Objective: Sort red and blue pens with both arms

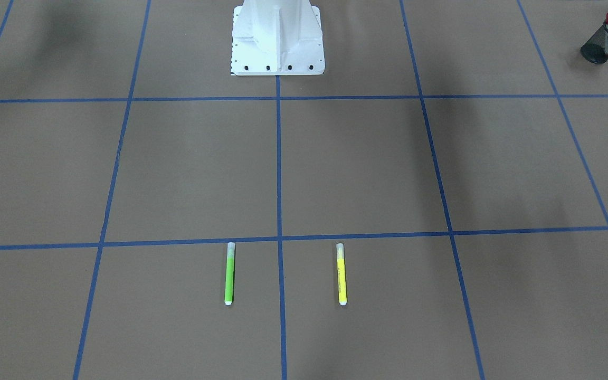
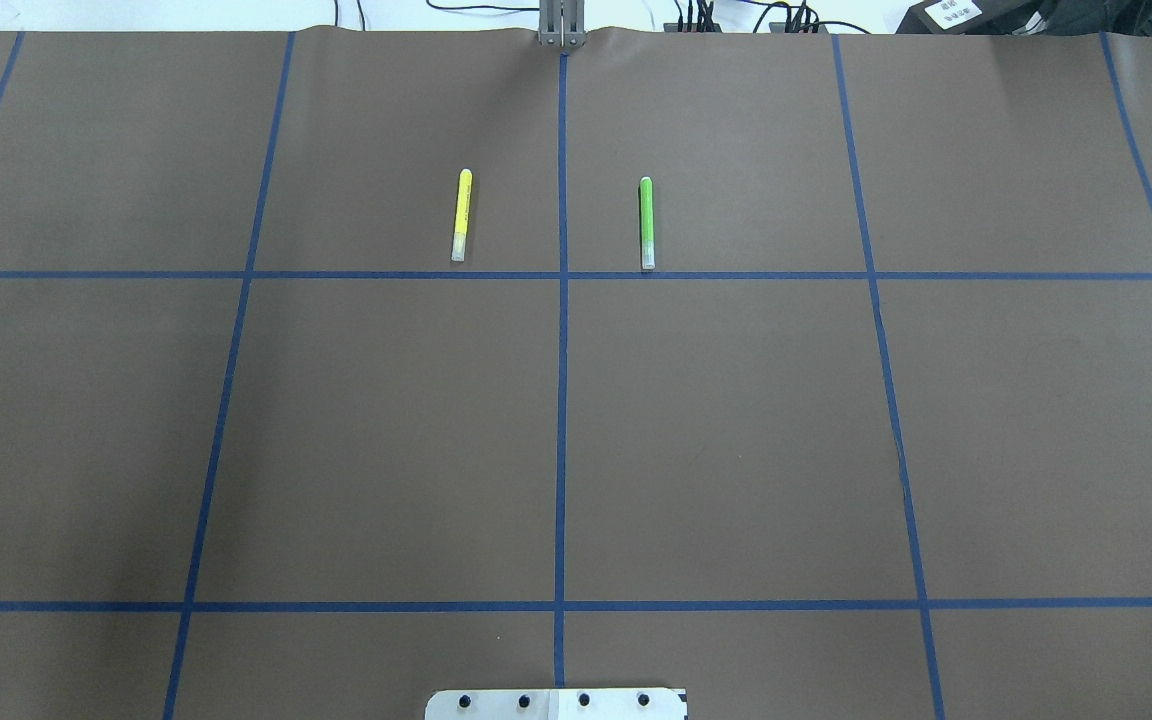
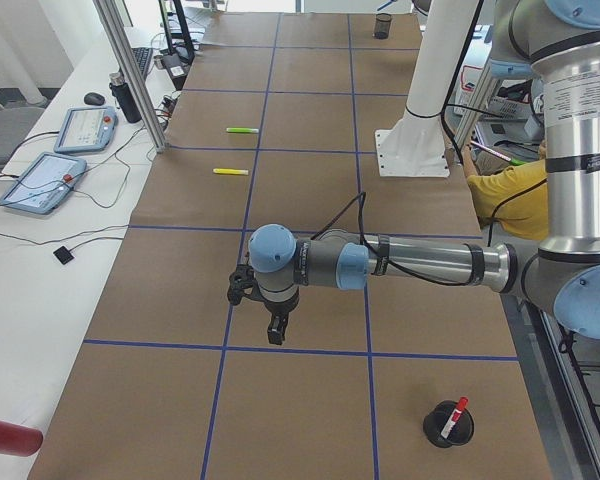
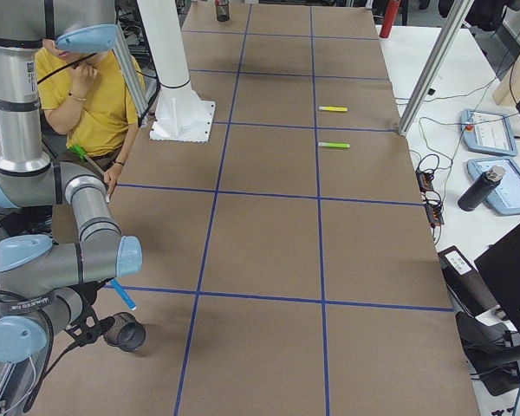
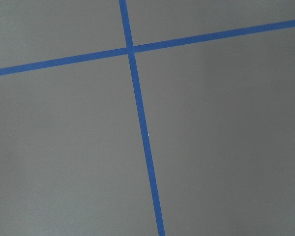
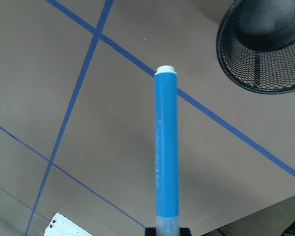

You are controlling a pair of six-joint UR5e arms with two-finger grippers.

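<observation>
The blue pen [image 6: 166, 147] runs up the middle of the right wrist view, white end away from the camera. My right gripper [image 6: 166, 230] is shut on its clear-capped end at the bottom edge. It hangs beside a black mesh cup [image 6: 263, 49], not over it. In the exterior right view the blue pen [image 4: 124, 297] sits just above that cup [image 4: 126, 334]. The red pen [image 3: 456, 412] stands in another mesh cup [image 3: 448, 425] at the near table end. My left gripper [image 3: 273, 330] hovers over bare table away from that cup; it is open.
A lime-green marker [image 2: 647, 222] and a yellow marker [image 2: 461, 214] lie parallel near the far edge. The white pedestal base [image 1: 277, 37] stands at mid-table. A person in yellow [image 4: 91, 95] sits beside the table. Tablets and a bottle lie on the side bench.
</observation>
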